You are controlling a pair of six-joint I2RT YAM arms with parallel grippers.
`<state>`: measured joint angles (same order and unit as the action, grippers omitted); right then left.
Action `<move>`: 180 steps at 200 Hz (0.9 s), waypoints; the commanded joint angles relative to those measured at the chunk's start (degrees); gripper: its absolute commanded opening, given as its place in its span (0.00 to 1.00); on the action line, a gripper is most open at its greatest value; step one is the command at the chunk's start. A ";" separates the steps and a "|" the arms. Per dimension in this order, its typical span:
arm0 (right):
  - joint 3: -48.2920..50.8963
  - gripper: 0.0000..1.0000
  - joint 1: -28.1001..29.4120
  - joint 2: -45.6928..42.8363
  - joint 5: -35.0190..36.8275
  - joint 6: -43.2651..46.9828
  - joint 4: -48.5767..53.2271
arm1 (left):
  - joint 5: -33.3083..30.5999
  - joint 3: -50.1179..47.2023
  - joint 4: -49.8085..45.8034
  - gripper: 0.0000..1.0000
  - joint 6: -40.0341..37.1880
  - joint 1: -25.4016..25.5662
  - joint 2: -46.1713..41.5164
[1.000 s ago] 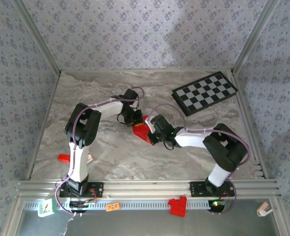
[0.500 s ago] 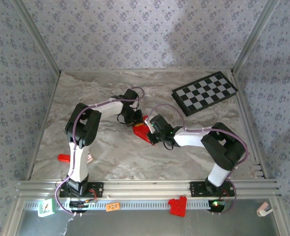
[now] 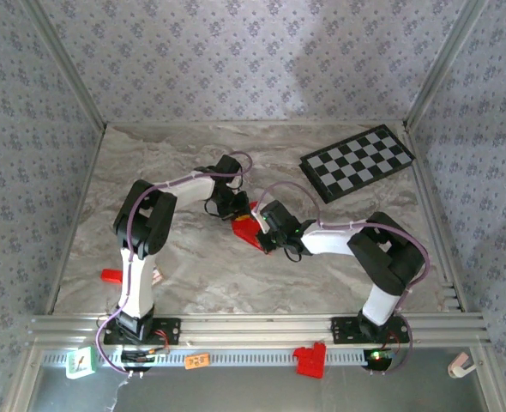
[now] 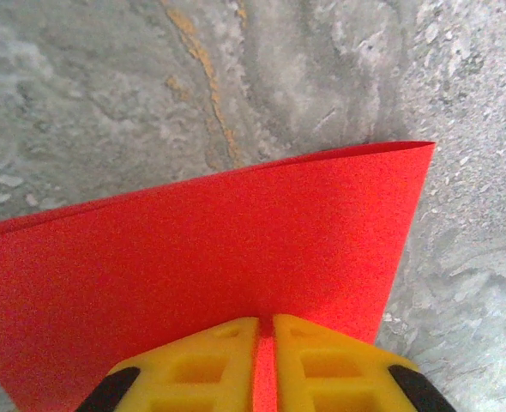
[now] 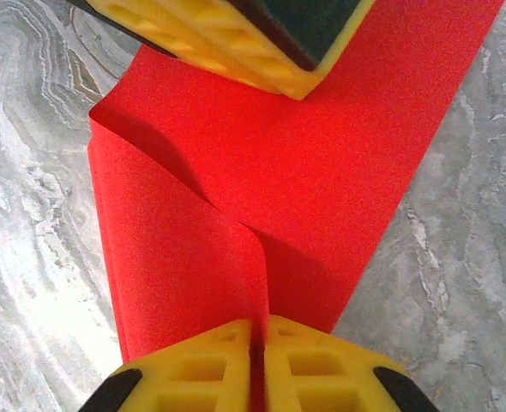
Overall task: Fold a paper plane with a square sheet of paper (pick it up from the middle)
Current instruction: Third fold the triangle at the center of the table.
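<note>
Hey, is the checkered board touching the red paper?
No, the checkered board lies at the far right, well apart from the red paper.

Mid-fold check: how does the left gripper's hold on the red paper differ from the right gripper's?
The left gripper pinches the red paper where it spreads smooth; the right gripper pinches it where a raised fold runs out from its grip. The left gripper holds the far end, the right gripper the near end. Both are shut on the same sheet, jaws almost touching.
</note>
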<state>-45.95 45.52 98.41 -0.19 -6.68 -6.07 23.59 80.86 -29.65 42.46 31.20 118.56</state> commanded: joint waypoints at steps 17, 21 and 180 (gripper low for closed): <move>-0.89 0.12 0.36 0.91 0.19 -0.18 2.10 | 0.56 -0.23 1.12 0.22 0.98 -0.74 -3.62; -0.89 0.12 0.35 0.95 0.19 -0.19 2.04 | 0.68 -0.49 1.46 0.22 1.34 -0.97 -4.11; -1.18 0.12 0.19 0.99 0.58 -1.29 2.00 | 3.16 -28.21 29.39 0.17 26.07 1.19 -20.82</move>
<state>-46.35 45.52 98.59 -0.19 -6.72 -5.54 26.13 54.04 -6.76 63.20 31.92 98.56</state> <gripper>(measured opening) 0.120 0.181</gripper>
